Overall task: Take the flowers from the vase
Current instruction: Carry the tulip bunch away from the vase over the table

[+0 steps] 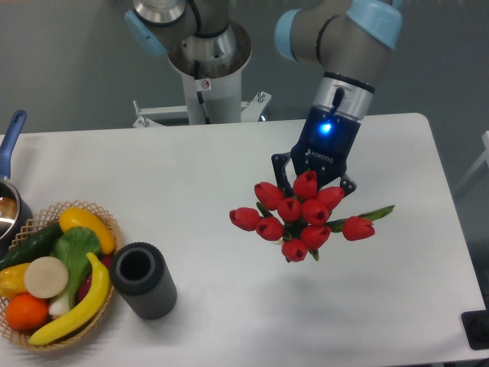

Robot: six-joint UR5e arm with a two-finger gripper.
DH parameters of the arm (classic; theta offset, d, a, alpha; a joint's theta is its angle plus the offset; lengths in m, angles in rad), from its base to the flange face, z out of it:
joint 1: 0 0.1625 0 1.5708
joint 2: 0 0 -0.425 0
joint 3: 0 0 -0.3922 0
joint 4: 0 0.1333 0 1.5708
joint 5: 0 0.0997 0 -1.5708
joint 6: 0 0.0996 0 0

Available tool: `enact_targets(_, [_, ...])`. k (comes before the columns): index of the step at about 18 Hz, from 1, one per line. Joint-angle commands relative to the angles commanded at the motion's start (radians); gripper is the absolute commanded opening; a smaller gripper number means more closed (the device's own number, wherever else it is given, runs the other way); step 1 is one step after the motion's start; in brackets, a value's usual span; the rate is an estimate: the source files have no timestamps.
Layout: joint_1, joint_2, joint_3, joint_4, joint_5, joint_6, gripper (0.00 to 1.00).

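The flowers [299,217], a bunch of red tulip buds with green leaves, hang in the air over the middle right of the table, buds facing the camera and stems hidden behind them. My gripper [313,183] is shut on the flowers from behind, its fingers mostly covered by the buds. The vase [142,280], a short dark grey ribbed cylinder, stands upright at the front left with nothing in its round mouth, well apart from the bunch.
A woven basket [107,229] with fruit and vegetables sits at the left edge, touching the vase. A blue-handled pot [11,149] stands at the far left. The white table [397,290] ends at the right, with a dark object [477,329] at the corner.
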Motion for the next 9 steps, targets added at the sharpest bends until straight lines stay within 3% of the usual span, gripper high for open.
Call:
enact_targets(4, [-0.003, 0.005, -0.006, 0.000, 0.043, 0.000, 0.16])
enact_targets(9, [-0.035, 0.006, -0.021, -0.005, 0.225, 0.000, 0.18])
